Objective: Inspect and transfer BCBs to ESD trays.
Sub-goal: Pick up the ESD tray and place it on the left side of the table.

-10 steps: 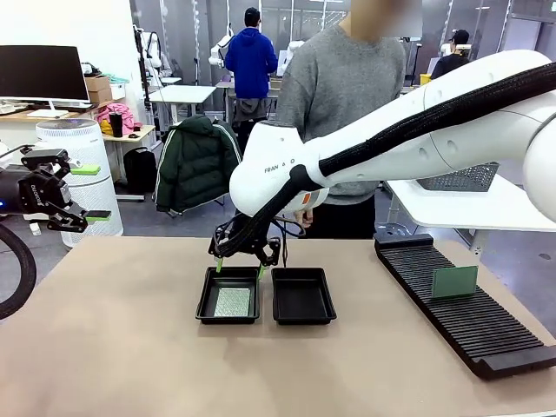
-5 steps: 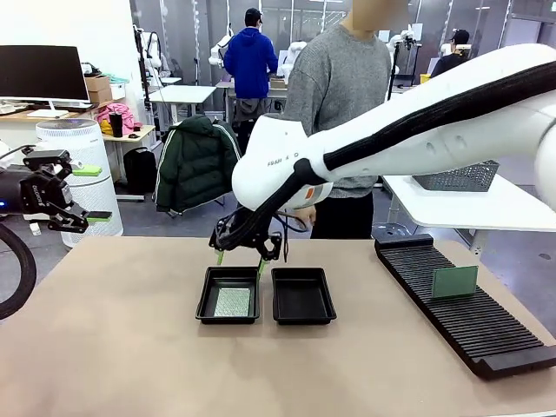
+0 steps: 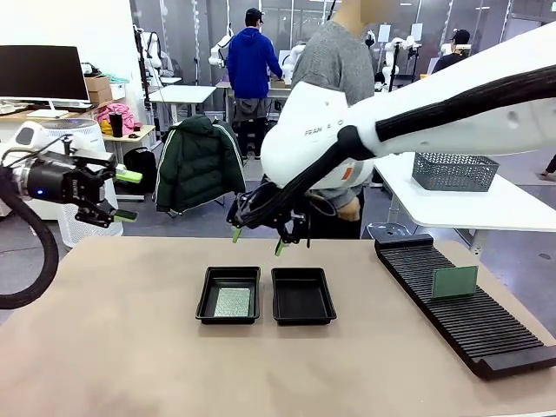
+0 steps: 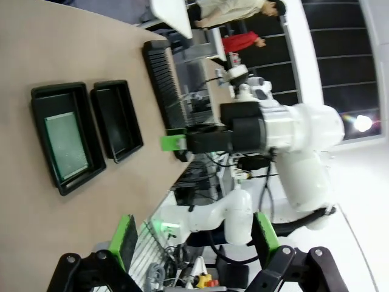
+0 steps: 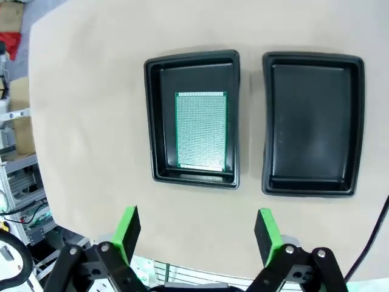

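One BCB point(image 3: 232, 301) lay flat in the left ESD tray point(image 3: 205, 297); the right ESD tray point(image 3: 303, 297) beside it was bare. A second BCB point(image 3: 454, 281) stood upright in the slotted rack point(image 3: 486, 330). Above the trays' far edge hung the right gripper point(image 3: 258, 241), fingers point(image 3: 235, 233) wide and empty, clear of the board below. The left gripper point(image 3: 126, 195), likewise wide, hovered far left, apart from both boards.

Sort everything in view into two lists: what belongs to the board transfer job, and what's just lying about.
Job: board lying in a black tray; empty tray beside it; second board standing in the slotted rack.
Lying about, all in the background: wire basket; green jacket; monitor.
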`<state>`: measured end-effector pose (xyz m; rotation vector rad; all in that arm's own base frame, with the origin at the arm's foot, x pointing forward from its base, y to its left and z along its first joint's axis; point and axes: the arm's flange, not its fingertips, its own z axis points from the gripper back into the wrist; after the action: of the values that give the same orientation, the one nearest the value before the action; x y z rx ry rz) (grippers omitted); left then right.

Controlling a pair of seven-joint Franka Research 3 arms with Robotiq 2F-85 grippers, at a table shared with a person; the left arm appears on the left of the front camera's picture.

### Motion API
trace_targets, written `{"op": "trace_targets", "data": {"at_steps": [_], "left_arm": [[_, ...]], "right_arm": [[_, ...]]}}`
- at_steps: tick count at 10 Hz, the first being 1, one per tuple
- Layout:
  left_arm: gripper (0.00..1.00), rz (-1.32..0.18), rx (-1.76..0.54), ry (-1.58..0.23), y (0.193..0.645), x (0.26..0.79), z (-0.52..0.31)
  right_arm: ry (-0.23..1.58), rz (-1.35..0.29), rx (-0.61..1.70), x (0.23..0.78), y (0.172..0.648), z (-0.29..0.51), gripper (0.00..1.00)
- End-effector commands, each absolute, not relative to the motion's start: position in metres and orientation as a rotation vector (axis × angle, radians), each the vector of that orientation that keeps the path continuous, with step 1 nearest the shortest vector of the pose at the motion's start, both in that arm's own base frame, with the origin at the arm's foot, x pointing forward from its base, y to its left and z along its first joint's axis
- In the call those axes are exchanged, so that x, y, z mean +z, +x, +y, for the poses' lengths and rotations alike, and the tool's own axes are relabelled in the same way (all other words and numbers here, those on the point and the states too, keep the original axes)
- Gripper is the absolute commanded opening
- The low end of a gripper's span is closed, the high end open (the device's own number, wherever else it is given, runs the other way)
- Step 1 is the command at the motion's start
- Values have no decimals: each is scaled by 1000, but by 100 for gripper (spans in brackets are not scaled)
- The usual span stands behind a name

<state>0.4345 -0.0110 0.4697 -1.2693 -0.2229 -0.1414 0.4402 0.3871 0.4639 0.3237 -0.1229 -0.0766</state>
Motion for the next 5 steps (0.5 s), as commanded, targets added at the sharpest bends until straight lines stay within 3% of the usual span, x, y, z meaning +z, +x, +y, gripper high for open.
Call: {"op": "trace_targets", "data": {"at_steps": [1, 5], "left_arm": [[100, -191, -139, -1104, 433, 477, -38], [100, -165, -128, -808, 440, 475, -107]], "right_arm": [[396, -150, -81, 467, 425, 351, 100], [513, -197, -111, 484, 417, 295, 100]]}}
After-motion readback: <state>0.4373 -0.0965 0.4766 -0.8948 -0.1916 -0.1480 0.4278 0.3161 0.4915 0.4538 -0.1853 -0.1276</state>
